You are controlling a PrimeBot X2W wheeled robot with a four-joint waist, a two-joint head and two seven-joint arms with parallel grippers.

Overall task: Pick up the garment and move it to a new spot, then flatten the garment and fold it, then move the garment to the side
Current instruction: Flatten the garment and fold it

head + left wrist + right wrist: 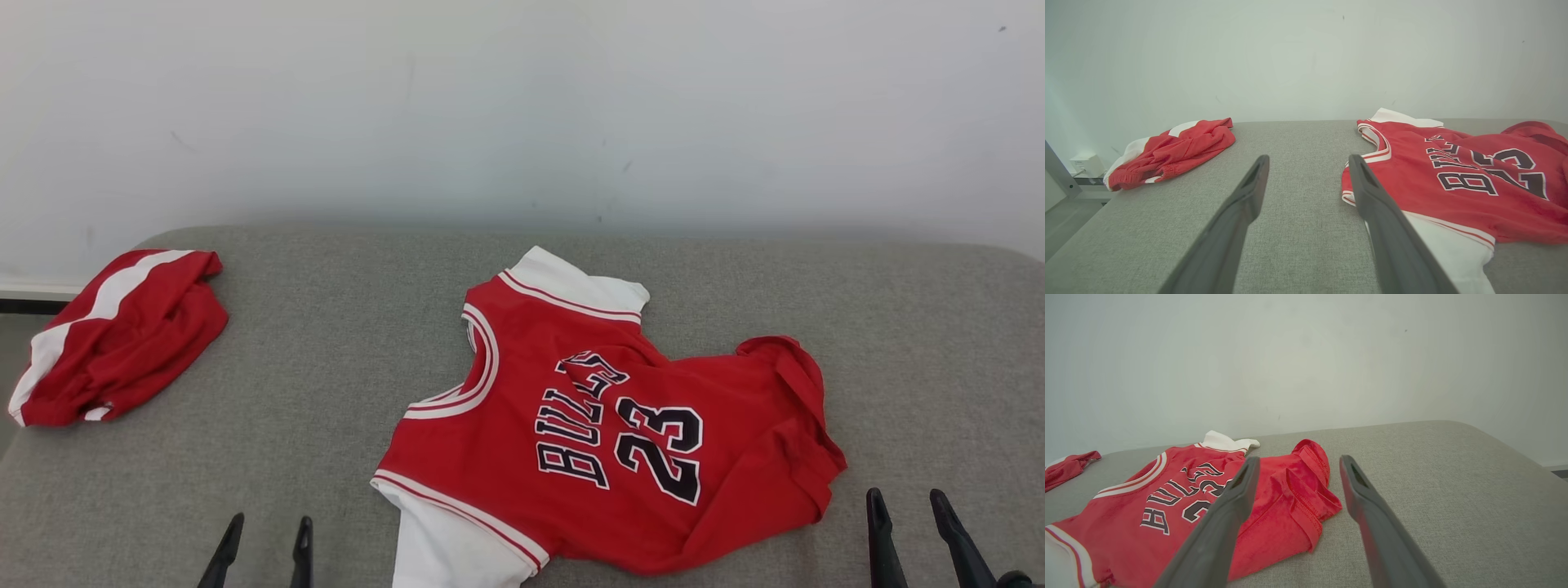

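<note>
The garment [620,441] is a red jersey with white sleeves and "BULLS 23" in black letters. It lies rumpled on the grey table [343,343], its hem bunched at the right. The left wrist view has the garment [1457,179] to the right of my fingers; in the right wrist view the garment [1167,506] lies to the left. My left gripper [265,531] stands open near the front edge, left of the jersey and apart from it. At the front right my right gripper [908,505] is open too, just right of the hem, holding nothing.
A second red and white piece of clothing [122,335] lies bunched at the table's far left edge, also seen as a red heap [1171,151]. A pale wall [522,106] rises behind the table. Bare grey cloth lies between the two red pieces.
</note>
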